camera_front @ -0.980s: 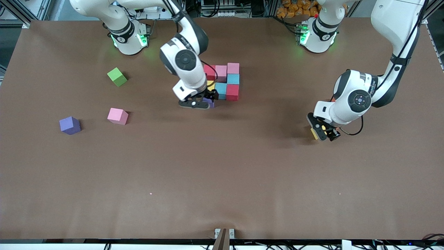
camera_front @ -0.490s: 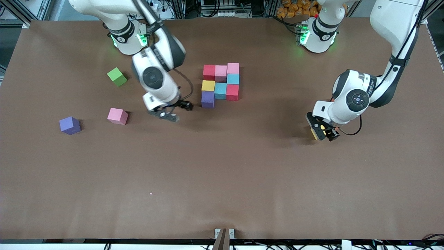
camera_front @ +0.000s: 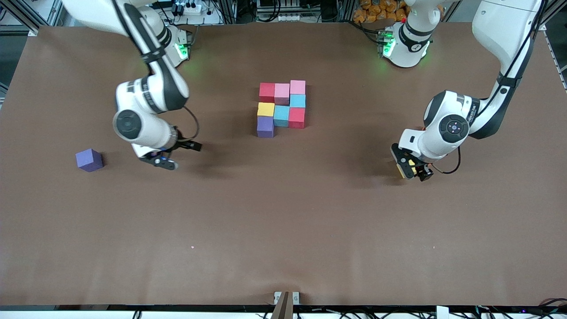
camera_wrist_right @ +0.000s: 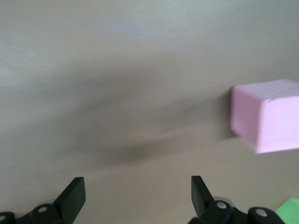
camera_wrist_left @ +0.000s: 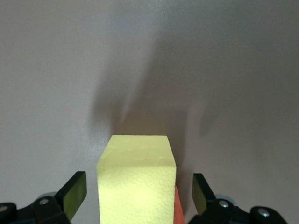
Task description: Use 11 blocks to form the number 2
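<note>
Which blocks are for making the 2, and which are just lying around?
For the job: started 2, pink cube, yellow cube, orange cube.
Lying about, probably: loose purple cube, green cube.

Free room and obstacles. The block cluster (camera_front: 281, 108) is standing mid-table toward the robots' bases, its eight cubes touching one another and leaving no gap for fingers between them. Open table (camera_front: 283, 221) is lying all around it, widest nearer the front camera. The right gripper (camera_front: 165, 156), jaws spread with nothing between them, is hanging low between the cluster and a lone purple cube (camera_front: 89, 159). The left gripper (camera_front: 409, 167) is sitting low at the left arm's end, a yellow cube (camera_wrist_left: 136, 184) filling most of its open jaws.
</note>
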Robot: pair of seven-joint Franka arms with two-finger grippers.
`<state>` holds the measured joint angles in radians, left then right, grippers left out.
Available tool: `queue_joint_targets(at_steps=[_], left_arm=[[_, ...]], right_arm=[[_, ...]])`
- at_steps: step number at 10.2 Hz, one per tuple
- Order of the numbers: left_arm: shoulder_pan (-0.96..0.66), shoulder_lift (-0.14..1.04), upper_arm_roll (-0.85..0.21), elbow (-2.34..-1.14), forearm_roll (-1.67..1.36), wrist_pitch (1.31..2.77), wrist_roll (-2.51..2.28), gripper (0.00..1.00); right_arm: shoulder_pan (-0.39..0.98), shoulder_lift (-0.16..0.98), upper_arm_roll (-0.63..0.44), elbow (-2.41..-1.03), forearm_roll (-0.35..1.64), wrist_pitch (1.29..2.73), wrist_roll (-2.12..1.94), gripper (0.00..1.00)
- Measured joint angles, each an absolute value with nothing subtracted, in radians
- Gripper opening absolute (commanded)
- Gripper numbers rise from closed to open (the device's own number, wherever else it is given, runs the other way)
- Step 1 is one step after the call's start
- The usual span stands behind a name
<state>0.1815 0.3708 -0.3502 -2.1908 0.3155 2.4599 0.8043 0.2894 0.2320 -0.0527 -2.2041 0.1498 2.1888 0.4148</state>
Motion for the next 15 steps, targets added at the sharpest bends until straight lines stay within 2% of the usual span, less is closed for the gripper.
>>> queue_joint_targets(at_steps=[3,4,5,6,7,8,9,12,15], left_arm=[[0.182,0.392,-0.343,-2.192,0.346,2.483,0.804,1.0],[0.182,0.398,-0.342,-2.193,0.367,2.49,0.804,0.97],[0.182,0.403,-0.34,-2.194,0.388,2.498,0.804,0.71],[0.182,0.409,-0.338,-2.195,0.413,2.512,0.804,0.4],[0.182,0.415,-0.336,-2.195,0.43,2.522,0.804,0.23],[0.182,0.418,-0.336,-2.196,0.436,2.528,0.804,0.14],[0.182,0.418,-0.336,-2.195,0.437,2.53,0.789,0.1],[0.15,0.417,-0.356,-2.172,0.439,2.543,0.592,0.09],[0.002,0.418,-0.374,-2.09,0.328,2.525,0.306,0.1]], right_arm=[[0.251,0.201,-0.052,-2.258,0.03,2.214,0.376,1.0],[0.241,0.191,-0.052,-2.278,0.005,2.228,0.363,1.0],[0.221,0.185,-0.052,-2.29,-0.005,2.233,0.322,1.0],[0.186,0.181,-0.052,-2.296,-0.007,2.236,0.253,1.0],[0.139,0.181,-0.052,-2.299,-0.007,2.249,0.166,1.0],[0.087,0.182,-0.053,-2.304,-0.007,2.272,0.079,1.0],[0.047,0.187,-0.053,-2.312,-0.007,2.296,0.019,1.0],[0.026,0.233,-0.048,-2.366,-0.007,2.424,-0.018,1.0],[0.027,0.266,-0.041,-2.387,-0.007,2.479,-0.018,1.0]])
